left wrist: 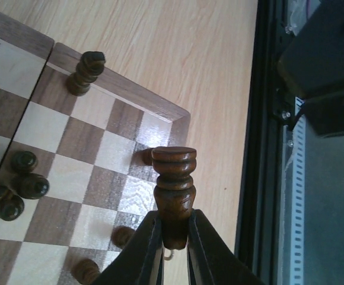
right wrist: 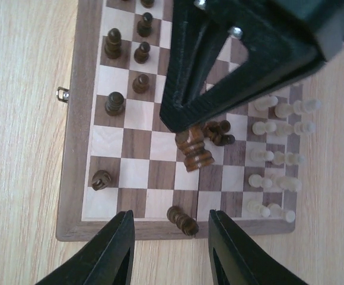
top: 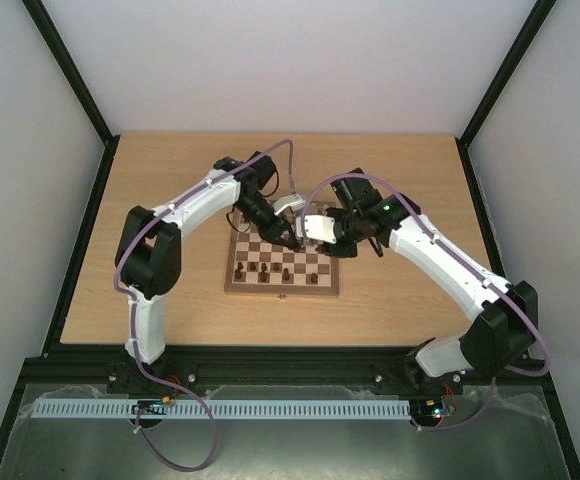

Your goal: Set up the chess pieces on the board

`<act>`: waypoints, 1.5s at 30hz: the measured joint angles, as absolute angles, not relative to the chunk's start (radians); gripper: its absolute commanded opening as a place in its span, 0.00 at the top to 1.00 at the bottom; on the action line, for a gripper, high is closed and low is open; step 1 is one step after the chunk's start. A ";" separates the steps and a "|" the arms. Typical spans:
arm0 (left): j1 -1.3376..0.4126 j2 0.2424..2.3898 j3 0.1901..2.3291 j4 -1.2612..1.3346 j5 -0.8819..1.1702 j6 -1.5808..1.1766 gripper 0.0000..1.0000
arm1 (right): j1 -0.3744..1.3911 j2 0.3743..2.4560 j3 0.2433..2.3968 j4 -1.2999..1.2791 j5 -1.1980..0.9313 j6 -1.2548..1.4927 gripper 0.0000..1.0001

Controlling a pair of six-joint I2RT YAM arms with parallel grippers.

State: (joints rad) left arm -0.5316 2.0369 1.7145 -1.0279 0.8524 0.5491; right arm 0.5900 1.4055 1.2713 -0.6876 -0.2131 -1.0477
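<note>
One square checkered wooden chessboard [right wrist: 71, 196]. Dark brown turned wooden chessmen [right wrist: 114, 103] — at least ten visible. Pale cream wooden chessmen [right wrist: 261, 126] — about a dozen, too crowded to count exactly. Two white robot arms [top: 440, 260].

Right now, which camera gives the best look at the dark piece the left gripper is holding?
Left wrist: the dark piece fills the centre, pinched at its near end by the left gripper, ringed end sharp. Right wrist shows it smaller, partly under that gripper. In the top view it is too small to make out.
</note>
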 measured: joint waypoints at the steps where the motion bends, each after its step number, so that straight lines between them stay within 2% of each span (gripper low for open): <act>1: -0.532 2.030 1.710 -1.032 0.859 0.549 0.89 | 0.599 1.412 1.272 -0.689 -0.209 -1.065 0.64; 20: -0.526 2.010 1.682 -1.097 0.909 0.577 0.89 | 0.712 1.512 1.276 -0.631 -0.088 -1.123 0.65; 28: -0.536 2.010 1.682 -1.126 0.949 0.609 0.89 | 0.734 1.514 1.234 -0.546 -0.007 -1.131 0.62; 35: -0.537 2.010 1.682 -1.135 0.959 0.618 0.89 | 0.740 1.514 1.223 -0.526 0.012 -1.152 0.76; 39: -0.538 2.010 1.682 -1.137 0.962 0.619 0.88 | 0.740 1.511 1.207 -0.528 0.006 -1.169 0.82; 40: -0.538 2.010 1.682 -1.137 0.962 0.618 0.86 | 0.740 1.509 1.201 -0.528 0.006 -1.174 0.83; 42: -0.538 2.010 1.682 -1.137 0.961 0.614 0.72 | 0.740 1.503 1.191 -0.525 0.002 -1.182 0.85; 45: -0.535 2.010 1.682 -1.131 0.962 0.594 0.58 | 0.740 1.491 1.181 -0.529 0.002 -1.176 0.88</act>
